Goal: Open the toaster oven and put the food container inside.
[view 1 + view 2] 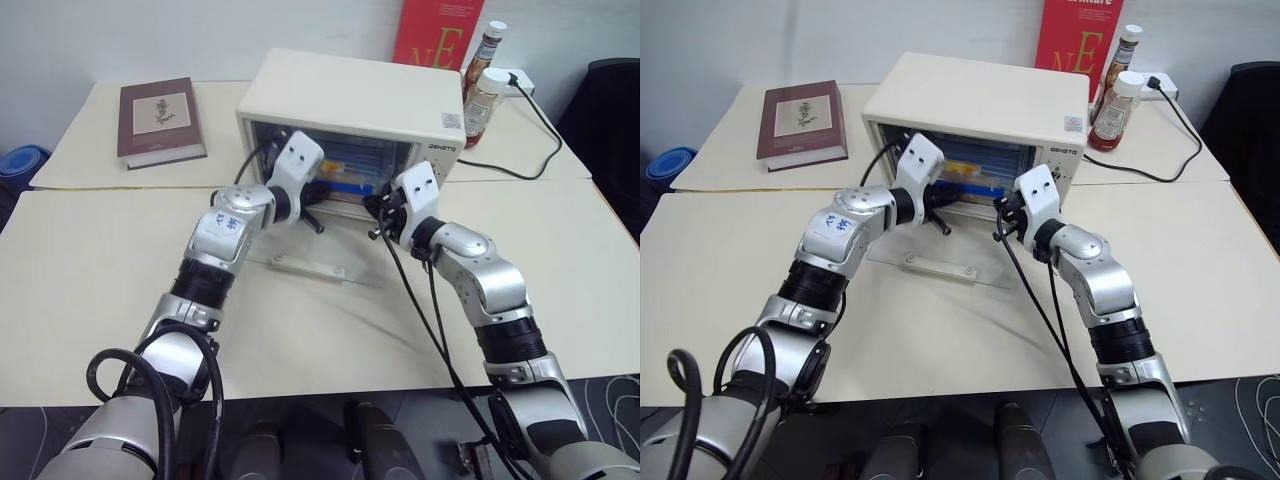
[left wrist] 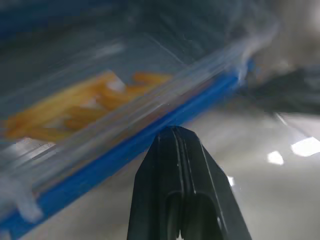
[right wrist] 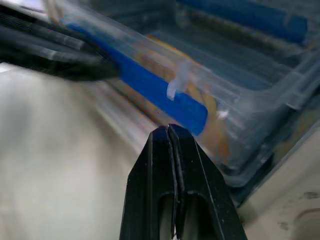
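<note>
two closed grippers at the oven mouth

both arms reach forward over the pale table (image 1: 300,330) toward the toaster oven (image 1: 355,105). nearest lies the oven's glass door (image 1: 310,262), dropped flat onto the tabletop with its pale handle bar at the near edge. above the door, the left gripper (image 2: 175,131) has its two black fingers pressed together, tip at the blue clip edge of the food container (image 2: 100,105). the right gripper (image 3: 169,129) is likewise pinched shut on nothing, its tip just by the right end of the same blue clip.

the container is a shallow clear plastic box with blue clips along its sides and yellow strips of food showing through the lid. it sits at the oven's open mouth, between the two grippers, partly inside the cavity.

the oven itself is cream-white and boxy. beyond it stand a red book (image 1: 438,32) and two bottles (image 1: 482,95); a maroon book (image 1: 160,120) lies off to the left.
</note>
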Controlling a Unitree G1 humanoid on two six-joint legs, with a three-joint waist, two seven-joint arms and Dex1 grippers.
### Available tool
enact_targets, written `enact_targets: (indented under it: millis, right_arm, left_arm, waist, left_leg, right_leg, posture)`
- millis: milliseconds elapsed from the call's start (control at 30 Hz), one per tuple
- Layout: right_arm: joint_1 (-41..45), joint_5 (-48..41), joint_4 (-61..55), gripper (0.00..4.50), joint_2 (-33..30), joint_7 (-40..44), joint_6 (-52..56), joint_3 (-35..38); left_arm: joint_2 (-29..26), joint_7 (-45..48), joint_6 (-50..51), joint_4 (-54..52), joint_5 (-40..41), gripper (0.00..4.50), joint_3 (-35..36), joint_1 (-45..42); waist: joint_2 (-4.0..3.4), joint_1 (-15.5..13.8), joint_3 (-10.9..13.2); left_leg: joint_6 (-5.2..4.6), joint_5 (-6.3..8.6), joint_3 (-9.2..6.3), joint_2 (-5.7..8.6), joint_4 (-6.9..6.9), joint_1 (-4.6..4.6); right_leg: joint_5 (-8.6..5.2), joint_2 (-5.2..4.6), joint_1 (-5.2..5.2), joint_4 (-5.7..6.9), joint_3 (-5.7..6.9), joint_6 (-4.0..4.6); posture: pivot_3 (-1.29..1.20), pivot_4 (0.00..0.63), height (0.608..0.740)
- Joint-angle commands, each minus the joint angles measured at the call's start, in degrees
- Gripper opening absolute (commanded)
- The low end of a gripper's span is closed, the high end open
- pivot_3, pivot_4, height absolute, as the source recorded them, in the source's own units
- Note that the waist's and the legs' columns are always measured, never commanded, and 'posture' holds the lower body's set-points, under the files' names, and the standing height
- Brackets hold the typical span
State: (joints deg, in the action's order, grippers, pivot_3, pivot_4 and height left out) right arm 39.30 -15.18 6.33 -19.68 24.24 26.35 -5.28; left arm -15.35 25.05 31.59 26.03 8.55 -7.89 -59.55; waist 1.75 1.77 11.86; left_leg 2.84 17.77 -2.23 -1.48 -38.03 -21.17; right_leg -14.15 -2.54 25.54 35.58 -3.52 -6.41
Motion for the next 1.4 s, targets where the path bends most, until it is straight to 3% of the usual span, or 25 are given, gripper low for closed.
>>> enact_targets:
  millis: [33,100,200,333,433,567,700,967,1167,1267,1333,1400]
  right_arm:
    - [0.6,-0.2,-1.1,0.03,-0.2,1.2,-0.5,2.2]
    - [-0.7,-1.6,-4.1,0.03,-0.8,2.8,1.4,2.7]
    - [-7.1,-6.8,-15.7,0.03,-5.4,8.0,8.0,4.4]
    - [-17.1,-15.2,-29.6,0.00,-12.8,13.2,17.4,7.7]
    - [-25.7,-21.0,-37.7,0.00,-17.8,16.8,21.6,10.2]
    - [-32.5,-20.4,-40.2,0.00,-18.4,15.2,21.3,10.1]
    - [-35.5,-18.5,-39.3,0.00,-17.2,14.1,19.4,7.6]
    - [-31.9,-7.2,-23.8,0.00,-7.7,8.5,7.4,0.8]
    - [-24.0,-7.8,-17.8,0.00,-3.9,8.5,5.1,3.4]
    - [-17.0,-22.5,-25.8,0.49,-10.1,11.6,16.5,14.8]
    - [-13.6,-28.8,-27.0,1.01,-15.4,14.0,21.0,20.5]
    - [-9.9,-34.7,-25.8,1.62,-20.9,15.4,26.1,25.4]
  left_arm:
    - [0.0,0.6,-2.5,1.9,-0.5,0.00,1.8,-1.2]
    - [-1.3,2.9,-2.2,0.2,-0.4,0.00,1.7,-0.3]
    - [-7.9,9.9,2.1,-8.2,2.4,0.00,3.3,3.1]
    - [-17.9,21.8,9.9,-22.2,10.6,1.13,6.4,8.0]
    - [-28.4,32.6,11.0,-30.6,15.3,2.03,8.7,12.6]
    - [-41.4,46.3,9.3,-36.0,20.0,3.23,11.6,17.6]
    - [-46.3,48.5,9.2,-35.3,20.8,4.41,12.8,16.0]
    - [-49.5,52.1,10.8,-35.9,23.3,4.47,12.9,15.5]
    - [-48.6,50.2,8.9,-34.4,21.7,4.47,12.5,14.3]
    - [-49.1,49.6,6.8,-31.1,20.5,4.50,13.9,15.6]
    - [-49.4,49.5,5.5,-28.8,19.6,4.50,14.2,15.6]
    - [-49.6,49.5,4.3,-26.4,19.1,4.50,14.5,15.1]
  waist:
    - [-0.02,0.0,0.0]
    - [-0.02,0.1,0.0]
    - [-0.04,0.0,0.0]
    - [-0.07,-0.1,0.0]
    - [-0.07,-0.1,0.0]
    - [-0.05,0.2,0.0]
    - [-0.04,-0.2,0.0]
    - [-0.01,0.5,0.0]
    - [-0.03,0.8,0.0]
    - [-0.06,0.8,0.1]
    - [-0.57,0.7,0.4]
    - [-0.59,0.6,0.4]
  left_leg:
    - [0.00,0.00,0.00,0.00,0.02,0.00]
    - [0.00,0.00,0.00,-0.01,0.05,-0.04]
    - [0.00,0.00,-0.01,-0.02,0.14,-0.06]
    - [0.01,0.02,-0.02,-0.04,0.23,-0.15]
    - [0.01,0.03,-0.05,-0.04,0.21,-0.06]
    - [0.01,0.02,0.00,-0.08,0.17,0.15]
    - [-0.06,-0.03,-0.02,-0.10,0.08,0.12]
    - [-0.11,-0.02,-0.03,-0.10,0.07,0.08]
    - [-0.15,0.00,-0.07,-0.15,0.07,0.13]
    - [-0.22,0.05,-0.13,-0.15,0.07,0.09]
    - [-0.25,0.07,-0.11,-0.13,0.01,-0.01]
    - [-0.26,0.08,-0.03,-0.08,-0.02,0.00]
  right_leg:
    - [0.00,0.00,0.00,0.03,0.00,0.00]
    - [0.00,0.00,0.03,0.12,0.00,0.00]
    - [0.00,0.01,0.06,0.11,0.01,0.00]
    - [0.00,0.00,0.11,0.00,0.03,-0.01]
    - [-0.01,0.00,0.00,-0.02,0.04,0.00]
    - [-0.14,0.05,-0.10,-0.11,0.03,0.20]
    - [-0.39,0.12,-0.10,-0.12,0.03,0.65]
    - [-0.22,0.15,-0.03,-0.01,0.03,0.33]
    - [-0.23,0.19,-0.03,0.09,0.06,0.34]
    - [-0.24,0.19,-0.01,0.12,0.11,0.35]
    - [-0.21,0.15,0.03,0.11,0.08,0.31]
    - [-0.17,0.10,0.07,0.11,0.03,0.23]
  posture:
    - [0.00,0.150,0.740]
    - [0.00,0.150,0.740]
    - [0.00,0.150,0.740]
    - [0.00,0.150,0.740]
    - [0.00,0.150,0.740]
    - [0.00,0.150,0.740]
    - [0.00,0.150,0.740]
    - [0.00,0.150,0.740]
    - [0.00,0.150,0.740]
    - [0.00,0.150,0.740]
    - [0.00,0.150,0.740]
    - [0.00,0.150,0.740]
